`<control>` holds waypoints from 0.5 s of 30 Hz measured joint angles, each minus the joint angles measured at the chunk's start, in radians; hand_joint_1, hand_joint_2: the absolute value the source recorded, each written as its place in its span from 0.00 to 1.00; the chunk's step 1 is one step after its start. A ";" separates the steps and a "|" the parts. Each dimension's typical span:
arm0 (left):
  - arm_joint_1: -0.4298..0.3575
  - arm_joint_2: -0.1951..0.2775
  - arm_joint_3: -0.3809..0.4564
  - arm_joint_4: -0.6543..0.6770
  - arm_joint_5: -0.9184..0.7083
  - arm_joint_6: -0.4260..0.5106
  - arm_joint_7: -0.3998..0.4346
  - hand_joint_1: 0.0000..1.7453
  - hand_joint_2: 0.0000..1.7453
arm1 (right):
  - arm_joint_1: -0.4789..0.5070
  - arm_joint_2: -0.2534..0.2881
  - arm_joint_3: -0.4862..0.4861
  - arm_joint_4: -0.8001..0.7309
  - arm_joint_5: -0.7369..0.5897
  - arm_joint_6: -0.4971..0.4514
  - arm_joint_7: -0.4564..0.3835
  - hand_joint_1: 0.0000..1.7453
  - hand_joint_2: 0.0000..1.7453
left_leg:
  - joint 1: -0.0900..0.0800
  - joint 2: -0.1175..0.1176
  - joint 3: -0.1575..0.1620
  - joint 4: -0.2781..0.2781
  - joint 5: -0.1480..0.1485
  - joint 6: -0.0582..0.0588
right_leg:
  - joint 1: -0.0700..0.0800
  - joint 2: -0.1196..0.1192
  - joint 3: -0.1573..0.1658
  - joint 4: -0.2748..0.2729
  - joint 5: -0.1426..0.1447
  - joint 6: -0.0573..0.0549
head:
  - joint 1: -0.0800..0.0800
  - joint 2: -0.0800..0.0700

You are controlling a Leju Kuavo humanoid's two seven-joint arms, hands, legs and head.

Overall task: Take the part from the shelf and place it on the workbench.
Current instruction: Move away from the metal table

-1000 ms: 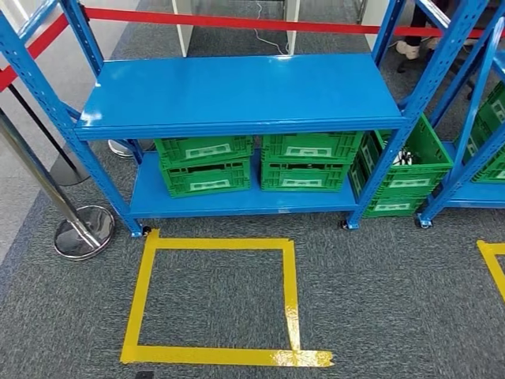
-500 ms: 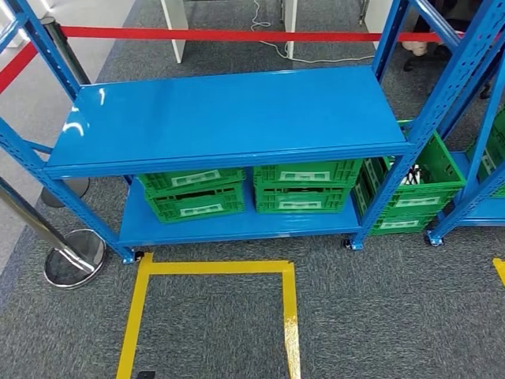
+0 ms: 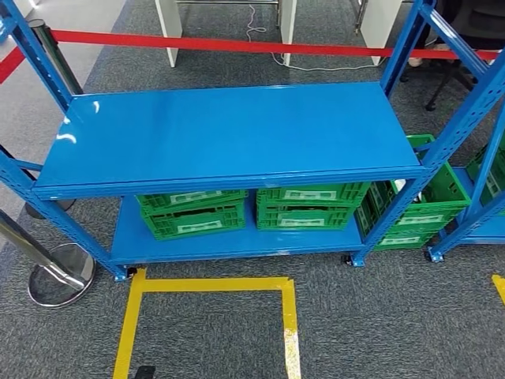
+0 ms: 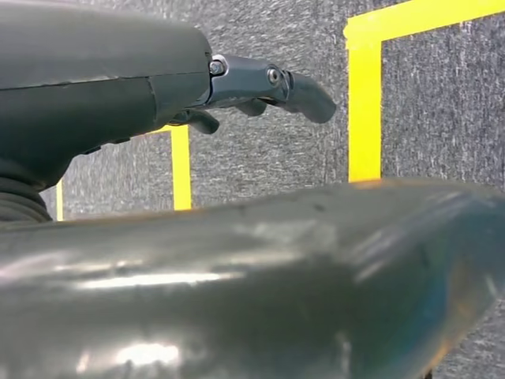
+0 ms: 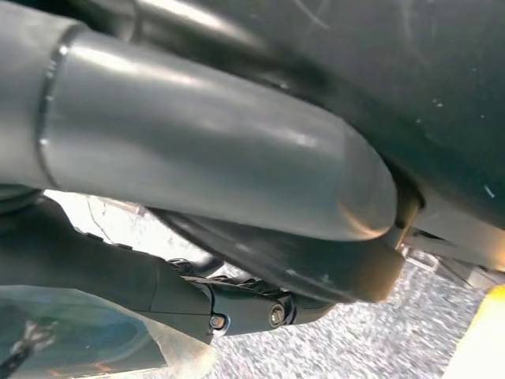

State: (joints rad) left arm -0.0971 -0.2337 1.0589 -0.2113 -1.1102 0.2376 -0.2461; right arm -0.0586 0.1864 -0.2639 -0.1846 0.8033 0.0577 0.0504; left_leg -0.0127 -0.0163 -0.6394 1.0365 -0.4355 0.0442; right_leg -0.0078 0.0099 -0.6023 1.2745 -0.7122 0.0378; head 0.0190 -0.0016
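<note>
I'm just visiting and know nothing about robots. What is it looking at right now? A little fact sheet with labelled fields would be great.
Shelf: blue metal shelf, top board bare
Lower level: green crates stacked in two piles side by side
Neighbouring crates: more green crates right of the shelf post, something white inside, too small to identify
Floor: grey carpet with a yellow tape rectangle in front of the shelf
Barrier: red belt behind the shelf, on a chrome post
Left hand: hangs over the carpet, fingers extended, holding nothing
Right hand: mostly hidden, state unclear

Left hand (image 4: 196, 87) empty, fingers extended (right hand (image 5: 238, 304) unclear).
</note>
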 joint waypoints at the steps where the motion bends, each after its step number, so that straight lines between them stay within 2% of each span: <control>1: 0.000 0.000 0.000 0.000 0.000 0.000 0.001 0.00 0.00 | -0.001 0.000 0.000 0.000 0.000 0.001 0.001 0.00 0.00 | 0.000 -0.001 0.009 0.001 -0.006 -0.001 | -0.001 -0.001 0.002 -0.036 0.045 0.000 | 0.000 0.000; 2: 0.000 0.000 0.000 0.000 0.000 -0.001 0.003 0.00 0.00 | -0.002 0.000 0.000 0.000 0.000 0.003 0.002 0.00 0.00 | 0.001 -0.003 0.017 0.002 -0.013 -0.004 | -0.002 -0.001 0.016 -0.098 0.097 0.000 | 0.000 0.000; 3: 0.000 0.000 0.001 0.000 -0.001 -0.001 0.003 0.00 0.00 | -0.002 0.000 -0.001 0.000 -0.001 0.006 0.004 0.00 0.00 | -0.001 -0.005 0.023 0.005 -0.018 -0.008 | -0.002 0.000 0.032 -0.158 0.136 -0.001 | 0.000 0.000; 4: 0.000 0.000 0.001 0.000 -0.002 -0.001 0.004 0.00 0.00 | -0.002 0.000 -0.002 0.000 -0.001 0.009 0.006 0.00 0.00 | -0.002 -0.006 0.025 0.008 -0.022 -0.012 | -0.001 0.000 0.048 -0.203 0.158 -0.004 | 0.000 0.000; 5: -0.001 0.000 0.001 0.000 -0.002 -0.001 0.005 0.00 0.00 | -0.001 0.000 -0.002 0.000 -0.001 0.012 0.007 0.00 0.00 | -0.003 -0.007 0.025 0.009 -0.024 -0.017 | 0.000 0.002 0.056 -0.228 0.167 -0.009 | -0.001 0.000; 8: 0.000 0.001 0.001 0.000 -0.003 -0.001 0.007 0.00 0.00 | -0.001 0.000 -0.005 0.000 -0.002 0.020 0.007 0.00 0.00 | -0.003 -0.006 0.022 0.008 -0.022 -0.031 | 0.000 0.004 0.063 -0.242 0.170 -0.026 | -0.003 0.000; 10: -0.001 0.002 0.001 0.000 -0.004 -0.001 0.008 0.00 0.00 | -0.001 0.000 -0.006 0.000 -0.001 0.021 0.007 0.00 0.00 | -0.001 -0.001 0.010 0.038 -0.046 -0.043 | -0.003 0.000 0.068 -0.250 0.175 -0.036 | -0.006 0.000; 11: -0.001 0.003 0.001 0.000 -0.005 -0.001 0.009 0.00 0.00 | -0.001 0.000 -0.006 0.000 -0.001 0.022 0.007 0.00 0.00 | 0.001 0.002 -0.008 0.081 -0.073 -0.049 | -0.004 -0.003 0.070 -0.252 0.176 -0.040 | -0.009 0.000; 13: 0.000 0.003 0.001 0.000 -0.008 -0.001 0.009 0.00 0.00 | -0.001 0.000 -0.007 0.000 -0.001 0.023 0.008 0.00 0.00 | 0.007 0.004 -0.063 0.208 -0.131 -0.058 | -0.004 -0.008 0.072 -0.253 0.174 -0.044 | -0.013 0.000; 14: 0.000 0.003 0.001 0.000 -0.010 -0.001 0.009 0.00 0.00 | 0.000 0.000 -0.008 0.000 -0.001 0.024 0.009 0.00 0.00 | 0.010 0.004 -0.084 0.255 -0.144 -0.061 | -0.003 -0.009 0.073 -0.252 0.173 -0.045 | -0.013 0.000; 15: 0.001 0.003 0.001 0.000 -0.011 -0.001 0.010 0.00 0.00 | 0.000 0.000 -0.009 0.000 -0.001 0.025 0.010 0.00 0.00 | 0.012 0.004 -0.089 0.269 -0.138 -0.062 | -0.003 -0.009 0.074 -0.252 0.172 -0.045 | -0.013 0.000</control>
State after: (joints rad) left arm -0.0963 -0.2306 1.0597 -0.2113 -1.1212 0.2365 -0.2364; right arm -0.0591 0.1865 -0.2729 -0.1846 0.8019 0.0826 0.0603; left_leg -0.0008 -0.0120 -0.7284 1.3058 -0.5740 -0.0176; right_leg -0.0111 0.0007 -0.5284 1.0220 -0.5399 -0.0075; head 0.0061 -0.0016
